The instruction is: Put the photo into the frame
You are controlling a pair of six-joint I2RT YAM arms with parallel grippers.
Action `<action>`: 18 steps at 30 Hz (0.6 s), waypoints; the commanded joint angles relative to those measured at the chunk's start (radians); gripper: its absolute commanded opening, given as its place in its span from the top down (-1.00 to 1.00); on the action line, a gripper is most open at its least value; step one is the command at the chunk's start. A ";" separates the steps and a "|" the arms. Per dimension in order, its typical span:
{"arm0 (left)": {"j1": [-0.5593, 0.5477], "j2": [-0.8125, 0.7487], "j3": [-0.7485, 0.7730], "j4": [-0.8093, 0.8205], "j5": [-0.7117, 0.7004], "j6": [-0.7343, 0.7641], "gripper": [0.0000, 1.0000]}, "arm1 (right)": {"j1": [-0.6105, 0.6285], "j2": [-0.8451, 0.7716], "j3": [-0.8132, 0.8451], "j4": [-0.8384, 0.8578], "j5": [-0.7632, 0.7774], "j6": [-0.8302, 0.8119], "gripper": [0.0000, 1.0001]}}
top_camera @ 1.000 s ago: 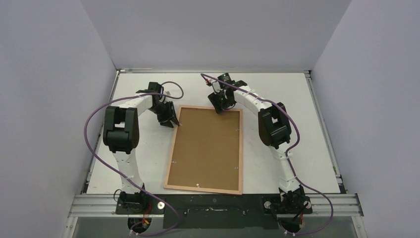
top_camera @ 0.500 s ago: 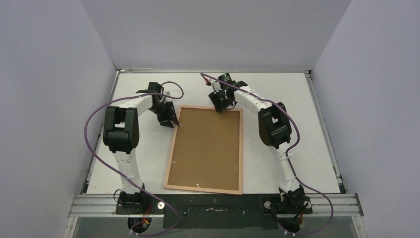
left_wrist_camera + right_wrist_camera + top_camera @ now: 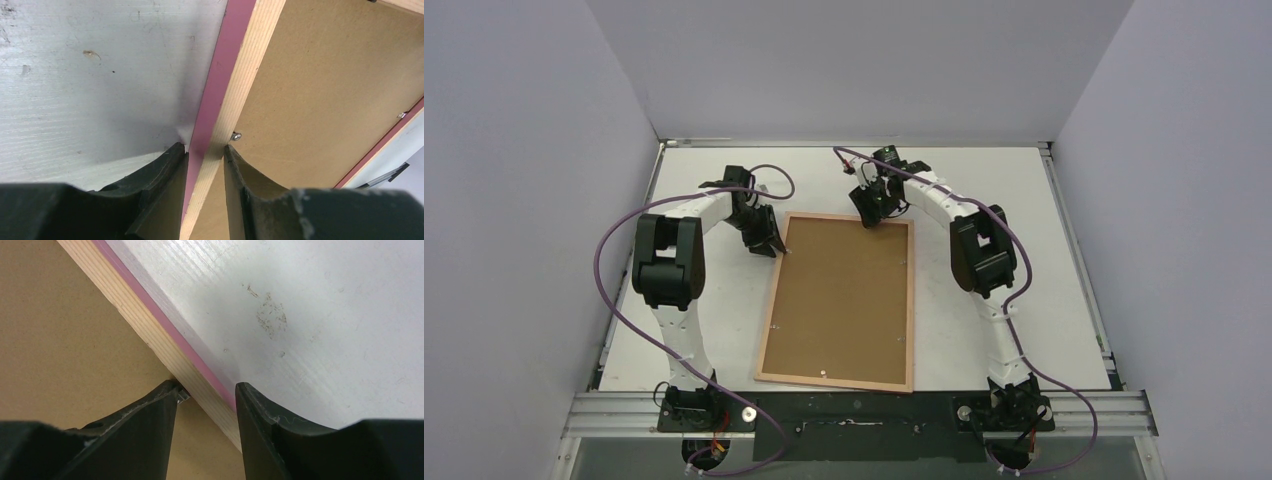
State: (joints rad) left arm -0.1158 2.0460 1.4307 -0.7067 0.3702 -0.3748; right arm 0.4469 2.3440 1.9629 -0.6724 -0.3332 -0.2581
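The frame lies face down in the middle of the table, its pale wood back up, with the brown backing board set inside it. The photo is hidden. My left gripper is at the frame's far left corner. In the left wrist view it is shut across the left rail, one finger on the pink outer side, one on the inner edge by a screw. My right gripper is at the far rail. In the right wrist view it straddles that rail beside a small metal tab.
The white table is walled in by grey panels on the left, right and back. A metal rail with the arm bases runs along the near edge. Purple cables loop beside both arms.
My right wrist has turned slightly at the far rail. The left arm and the frame have not moved.
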 commanded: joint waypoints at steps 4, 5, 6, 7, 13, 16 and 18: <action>0.018 0.044 0.009 -0.064 -0.103 0.004 0.42 | -0.023 0.028 0.006 -0.103 0.104 -0.062 0.10; 0.018 0.044 0.007 -0.063 -0.102 0.004 0.42 | -0.023 0.032 0.009 -0.100 0.120 -0.054 0.12; 0.019 0.044 0.006 -0.064 -0.101 0.005 0.42 | -0.022 0.035 0.010 -0.100 0.128 -0.049 0.13; 0.019 0.044 0.005 -0.062 -0.098 0.004 0.43 | -0.021 0.036 0.009 -0.095 0.133 -0.040 0.13; 0.019 0.044 0.006 -0.054 -0.072 -0.002 0.42 | -0.007 0.028 -0.006 -0.065 0.106 0.000 0.07; 0.019 0.039 0.012 -0.052 -0.060 -0.001 0.42 | -0.002 0.026 0.018 -0.047 0.061 0.058 0.01; 0.019 0.035 0.019 -0.053 -0.056 -0.002 0.42 | -0.003 0.007 0.022 -0.012 0.022 0.120 -0.03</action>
State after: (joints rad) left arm -0.1150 2.0537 1.4372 -0.7143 0.3775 -0.3931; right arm 0.4458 2.3444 1.9697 -0.6842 -0.2996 -0.2253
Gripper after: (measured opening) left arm 0.292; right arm 0.496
